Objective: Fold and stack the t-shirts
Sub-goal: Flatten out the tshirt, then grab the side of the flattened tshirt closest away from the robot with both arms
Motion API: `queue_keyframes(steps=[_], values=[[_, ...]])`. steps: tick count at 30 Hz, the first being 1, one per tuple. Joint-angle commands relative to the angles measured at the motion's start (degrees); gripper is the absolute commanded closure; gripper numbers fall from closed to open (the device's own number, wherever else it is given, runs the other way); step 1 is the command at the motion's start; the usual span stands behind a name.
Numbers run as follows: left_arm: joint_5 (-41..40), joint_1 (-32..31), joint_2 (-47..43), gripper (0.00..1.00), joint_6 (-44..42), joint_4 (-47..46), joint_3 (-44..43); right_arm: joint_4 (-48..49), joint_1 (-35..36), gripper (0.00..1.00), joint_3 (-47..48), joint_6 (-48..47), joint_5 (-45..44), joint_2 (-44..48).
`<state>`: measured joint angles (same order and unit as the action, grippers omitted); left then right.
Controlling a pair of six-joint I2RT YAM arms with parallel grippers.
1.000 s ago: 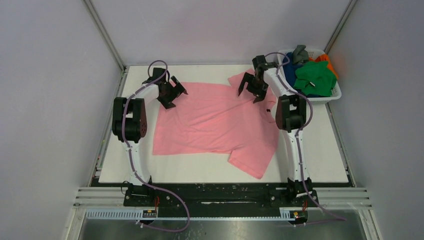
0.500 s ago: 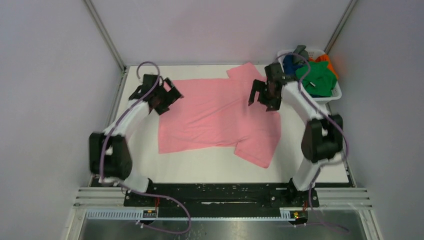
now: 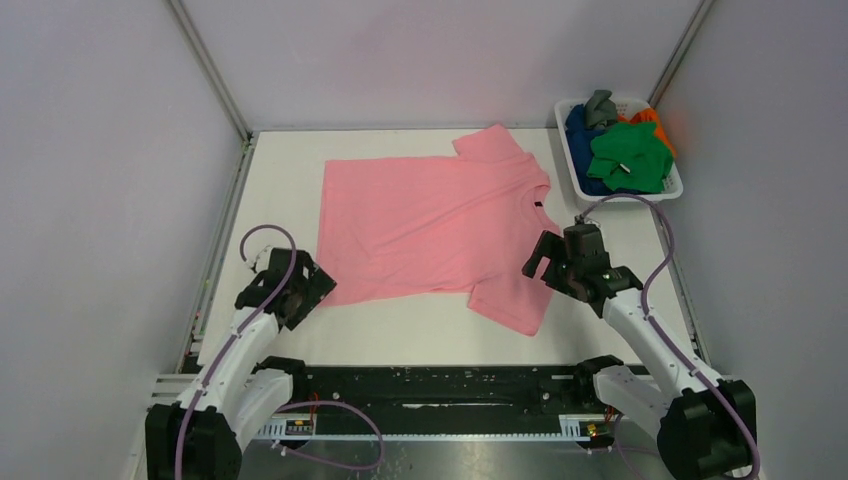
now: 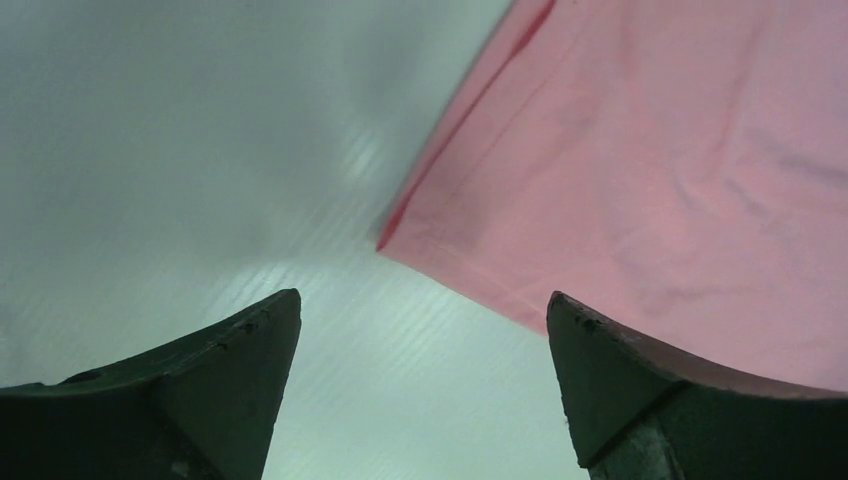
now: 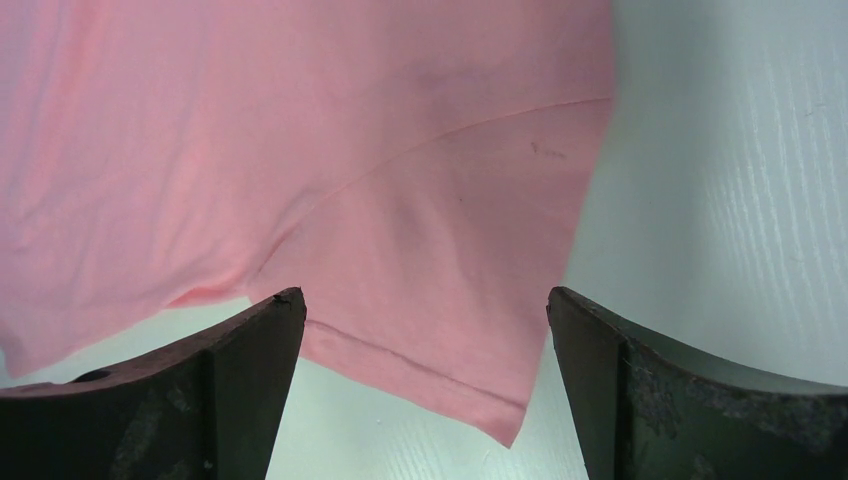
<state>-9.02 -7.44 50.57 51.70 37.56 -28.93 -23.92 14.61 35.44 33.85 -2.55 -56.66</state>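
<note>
Faintly creased, the pink t-shirt [image 3: 430, 225] lies flat; left fingers [image 3: 300, 292] and right fingers [image 3: 552, 270] gape wide, empty.

You are looking at a lab robot cell: plain grey panels [image 3: 90, 180] and metal posts [image 3: 205, 65] wall in the white table [image 3: 285, 160].

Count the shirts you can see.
5: pink shirt spread on the table; green shirt, blue shirt, orange shirt and grey shirt piled in the basket, which may hide more.
</note>
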Motion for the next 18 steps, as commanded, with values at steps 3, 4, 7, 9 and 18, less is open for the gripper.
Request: queue_keyframes(steps=[3, 4, 7, 9, 18], values=[[-5.2, 0.1, -0.3, 0.13, 3.5, -5.6, 4.2, 6.8, -0.1, 0.01, -0.1, 2.2, 1.4, 3.1], [-4.9, 0.1, 0.7, 0.15, 3.3, -7.2, 4.6, 6.7, -0.1, 0.01, -0.1, 2.2, 1.7, 2.9], [-3.1, 0.1, 4.1, 0.24, 3.9, -11.8, 5.5, 6.1, -0.1, 0.01, -0.1, 2.1, 1.8, 2.3], [-2.3, 0.1, 6.3, 0.31, 4.3, -13.7, 5.6, 5.4, 0.0, 0.0, -0.1, 1.9, 1.0, 1.8], [-2.6, 0.1, 13.7, 0.64, 4.5, -15.5, 4.6, 3.7, -0.1, 0.0, 0.4, 1.4, -2.4, 1.1]])
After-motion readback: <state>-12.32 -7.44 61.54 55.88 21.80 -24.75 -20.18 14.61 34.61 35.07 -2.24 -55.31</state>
